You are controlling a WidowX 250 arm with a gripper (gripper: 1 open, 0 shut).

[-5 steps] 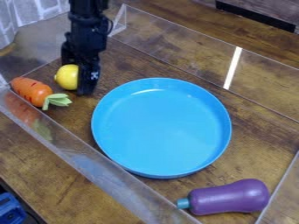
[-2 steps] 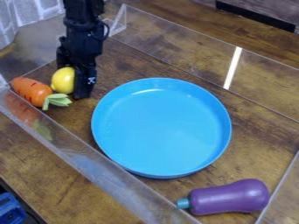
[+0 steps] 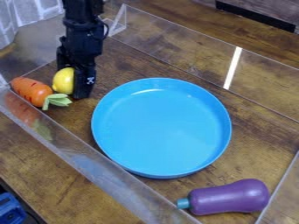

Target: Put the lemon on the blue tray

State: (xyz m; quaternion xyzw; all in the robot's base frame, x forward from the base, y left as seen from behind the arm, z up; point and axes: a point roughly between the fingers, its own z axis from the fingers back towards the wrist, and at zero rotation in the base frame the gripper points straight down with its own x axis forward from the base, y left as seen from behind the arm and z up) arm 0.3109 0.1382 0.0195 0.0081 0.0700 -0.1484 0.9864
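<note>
The lemon (image 3: 63, 81), small and bright yellow, rests on the wooden table at the upper left, just left of the blue tray (image 3: 163, 131). My black gripper (image 3: 73, 80) points down over it with the jaws open, one finger (image 3: 89, 82) on the lemon's right side and the other mostly hidden behind the fruit. The lemon sits low between the fingers, and I cannot tell whether they touch it. The round blue tray lies flat in the middle with nothing on it.
An orange carrot (image 3: 31, 89) with a green top lies right beside the lemon on the left. A purple eggplant (image 3: 230, 197) lies at the lower right. Clear plastic walls (image 3: 70, 144) border the work area along the front and left.
The lemon has shifted slightly down and to the left between the fingers and looks more oval. The gripper has moved slightly the same way, still open.
</note>
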